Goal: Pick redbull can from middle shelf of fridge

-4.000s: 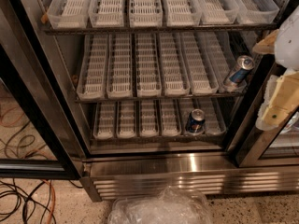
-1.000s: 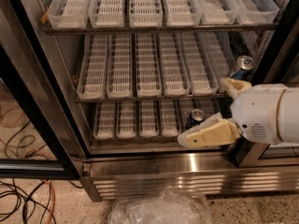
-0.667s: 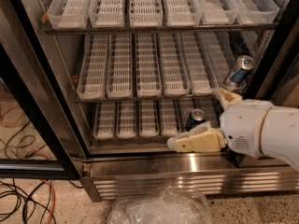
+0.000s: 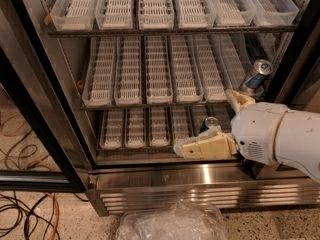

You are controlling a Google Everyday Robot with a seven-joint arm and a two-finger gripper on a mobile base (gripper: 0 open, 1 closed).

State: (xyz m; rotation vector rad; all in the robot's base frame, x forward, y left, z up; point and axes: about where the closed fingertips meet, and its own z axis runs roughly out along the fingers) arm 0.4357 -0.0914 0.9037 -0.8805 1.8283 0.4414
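Hovering low before the fridge [image 4: 200,178], the hand [image 4: 204,122], fingers [image 4: 202,147] spread and empty, sits below-left of the redbull can [image 4: 256,75], which leans top-right at the middle shelf's [image 4: 150,104] right end.

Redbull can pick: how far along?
Done: the fridge stands open. In hand: the gripper sits open and empty, low right, in front of the bottom rack. Left: rise to the redbull can leaning at the right end of the middle shelf, grasp it, pull out.
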